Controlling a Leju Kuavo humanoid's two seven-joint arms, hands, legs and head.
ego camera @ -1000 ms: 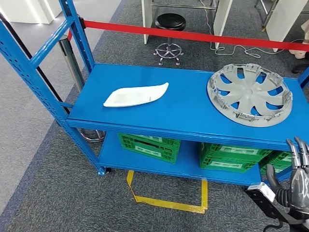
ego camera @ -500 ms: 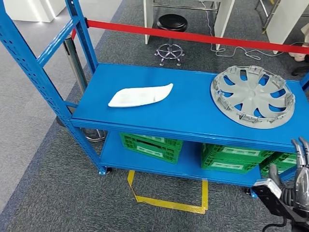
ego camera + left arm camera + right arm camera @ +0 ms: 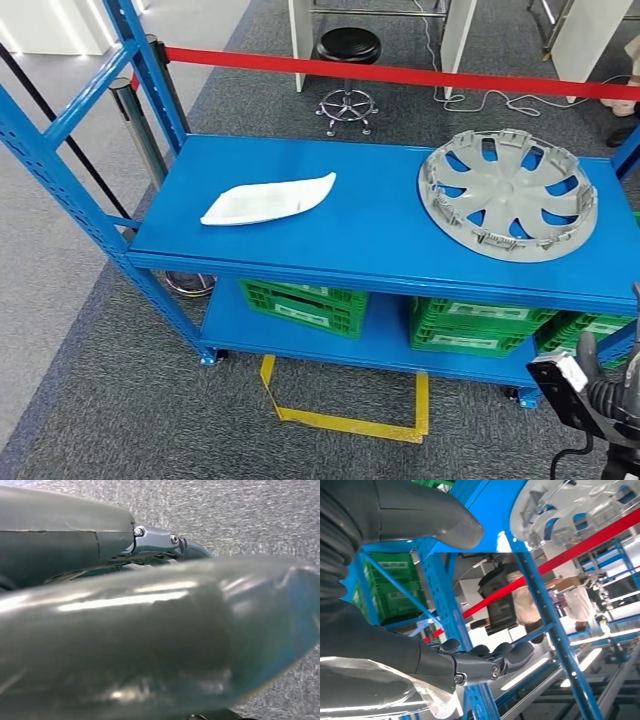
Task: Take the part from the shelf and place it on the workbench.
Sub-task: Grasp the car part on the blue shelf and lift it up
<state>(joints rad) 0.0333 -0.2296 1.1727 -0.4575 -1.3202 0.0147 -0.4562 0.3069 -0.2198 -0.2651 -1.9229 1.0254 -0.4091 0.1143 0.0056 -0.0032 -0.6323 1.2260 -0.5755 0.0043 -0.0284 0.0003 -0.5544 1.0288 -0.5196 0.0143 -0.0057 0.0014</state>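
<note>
Round grey plastic wheel cover [image 3: 509,192] lies far right on blue metal shelf [image 3: 362,250]. Right hand [image 3: 433,605] near right, empty, fingers apart; left hand [image 3: 162,540] state unclear. Approach rim squarely.

The top of the blue shelf [image 3: 377,225] is open from above, with a broad bare stretch between the white curved part [image 3: 266,199] on its left and the grey wheel cover [image 3: 507,193] on its right. Blue uprights [image 3: 64,150] close off the left end. Green crates [image 3: 303,304] pack the lower level, and a red barrier tape [image 3: 392,73] runs behind.
</note>
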